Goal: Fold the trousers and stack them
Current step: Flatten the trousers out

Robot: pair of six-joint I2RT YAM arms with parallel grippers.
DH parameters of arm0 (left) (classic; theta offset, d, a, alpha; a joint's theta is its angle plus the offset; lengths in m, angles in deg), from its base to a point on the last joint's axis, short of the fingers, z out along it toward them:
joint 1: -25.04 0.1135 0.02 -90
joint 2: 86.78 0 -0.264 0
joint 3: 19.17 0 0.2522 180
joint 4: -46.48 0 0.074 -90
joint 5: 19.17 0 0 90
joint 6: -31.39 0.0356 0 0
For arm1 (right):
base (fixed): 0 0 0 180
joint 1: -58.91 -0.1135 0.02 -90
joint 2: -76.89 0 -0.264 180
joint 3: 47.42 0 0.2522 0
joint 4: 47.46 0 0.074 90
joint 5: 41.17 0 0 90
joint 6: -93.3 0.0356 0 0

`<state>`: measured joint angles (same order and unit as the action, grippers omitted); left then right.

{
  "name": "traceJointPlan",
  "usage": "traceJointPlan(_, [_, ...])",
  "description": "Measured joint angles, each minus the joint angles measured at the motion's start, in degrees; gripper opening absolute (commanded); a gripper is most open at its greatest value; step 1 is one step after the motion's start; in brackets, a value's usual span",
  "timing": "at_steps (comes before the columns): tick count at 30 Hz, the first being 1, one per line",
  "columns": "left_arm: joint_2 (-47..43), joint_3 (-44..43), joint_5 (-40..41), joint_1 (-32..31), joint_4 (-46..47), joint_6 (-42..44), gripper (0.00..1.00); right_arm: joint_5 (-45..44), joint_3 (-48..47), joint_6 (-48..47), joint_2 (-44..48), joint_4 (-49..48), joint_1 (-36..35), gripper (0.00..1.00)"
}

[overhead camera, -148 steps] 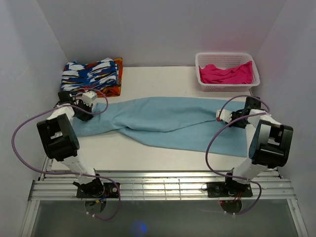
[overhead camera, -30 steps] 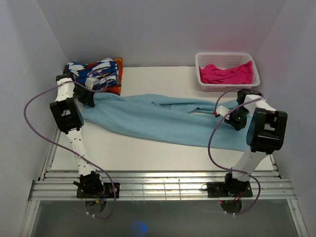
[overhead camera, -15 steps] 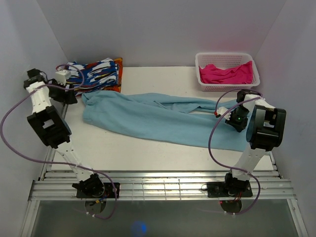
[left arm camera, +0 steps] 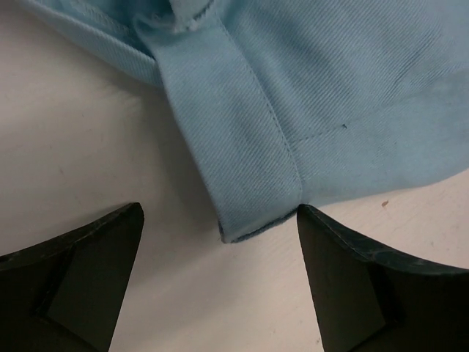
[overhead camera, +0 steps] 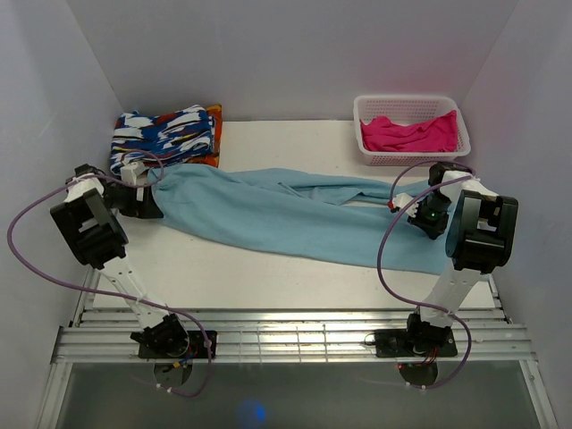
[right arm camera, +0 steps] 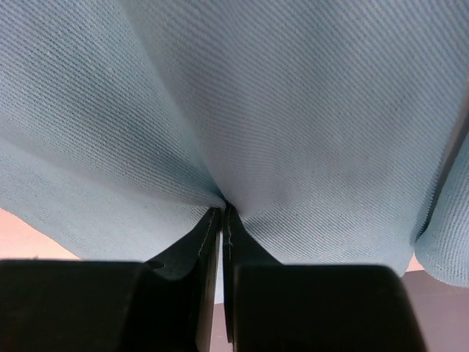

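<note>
The trousers (overhead camera: 295, 219) lie stretched across the bench (overhead camera: 259, 281), from near its left edge to its right edge. The right pincer (right arm camera: 222, 211) is clamped on a pinch of cloth at the right end. The left pincer (left arm camera: 218, 220) stands wide apart and empty over a stitched corner. A good regrasp probably means dropping squarely onto that corner and catching every layer before closing
</note>
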<state>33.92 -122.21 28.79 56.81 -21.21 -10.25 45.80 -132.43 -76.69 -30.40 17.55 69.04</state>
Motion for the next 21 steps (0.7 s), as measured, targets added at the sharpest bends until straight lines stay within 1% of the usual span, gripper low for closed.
traceJointPlan(3, [-0.1, 0.3, -3.0, 0.3, 2.7, 0.1, 0.98, 0.0, 0.0, 0.1, 0.0, 0.1, 0.0, 0.08])
traceJointPlan(4, [-0.1, 0.6, -4.0, 0.4, 3.4, 0.6, 0.96, 0.0, 0.0, 0.1, 0.0, 0.2, 0.0, 0.08])
traceJointPlan(5, [-0.1, 0.9, -5.0, 0.5, 3.6, 1.4, 0.89, 0.0, 0.0, 0.1, 0.0, 0.2, 0.0, 0.08])
traceJointPlan(6, [-0.1, 1.1, -5.7, 0.5, 3.5, 2.3, 0.86, 0.0, 0.0, 0.1, 0.0, 0.3, 0.0, 0.08])
traceJointPlan(7, [0.0, 1.3, -8.5, 0.5, 2.0, 6.8, 0.62, 0.0, 0.0, 0.1, 0.0, 0.5, 0.0, 0.08])
traceJointPlan(8, [0.0, 1.3, -9.0, 0.5, 1.6, 7.7, 0.50, 0.0, 0.0, 0.1, 0.0, 0.5, 0.0, 0.08])
traceJointPlan(9, [0.4, 0.5, -9.3, 0.6, -0.6, 9.4, 0.35, 0.0, 0.0, 0.0, 0.0, 0.7, 0.0, 0.08])
traceJointPlan(10, [1.6, -1.9, -9.7, 0.7, -5.4, 11.7, 0.23, 0.0, -0.1, 0.0, 0.0, 0.9, 0.0, 0.08])
traceJointPlan(11, [2.4, -3.7, -9.7, 0.9, -8.6, 13.0, 0.12, 0.0, -0.2, 0.1, 0.0, 1.2, 0.0, 0.08])
traceJointPlan(12, [3.0, -5.4, -9.2, 1.6, -12.5, 14.2, 0.03, 0.1, -0.3, 0.0, 0.1, 1.3, 0.0, 0.08])
traceJointPlan(13, [3.3, -6.9, -8.7, 2.3, -14.9, 14.5, 0.00, 0.2, -0.4, 0.0, 0.1, 1.4, 0.0, 0.08])
traceJointPlan(14, [3.5, -8.7, -8.1, 3.2, -16.9, 14.7, 0.00, 0.2, -0.7, 0.0, 0.2, 1.6, 0.0, 0.08])
traceJointPlan(17, [3.6, -18.0, -5.6, 5.9, -21.6, 13.6, 0.00, 0.3, -2.6, -0.1, 0.7, 3.3, 0.0, 0.08])
traceJointPlan(18, [3.5, -19.9, -5.1, 6.2, -22.0, 13.1, 0.10, 0.5, -3.8, -0.3, 1.2, 4.1, 0.0, 0.08])
traceJointPlan(19, [2.4, -21.2, -4.1, 6.3, -22.1, 13.0, 0.54, 0.6, -4.4, -0.5, 1.7, 4.3, 0.0, 0.08])
traceJointPlan(20, [1.8, -21.2, -3.8, 6.4, -22.3, 13.1, 0.82, 0.8, -4.7, -0.9, 2.8, 4.5, 0.0, 0.08])
traceJointPlan(21, [0.7, -20.5, -3.8, 6.6, -22.4, 13.2, 0.98, 0.9, -4.7, -1.2, 3.8, 4.7, 0.0, 0.08])
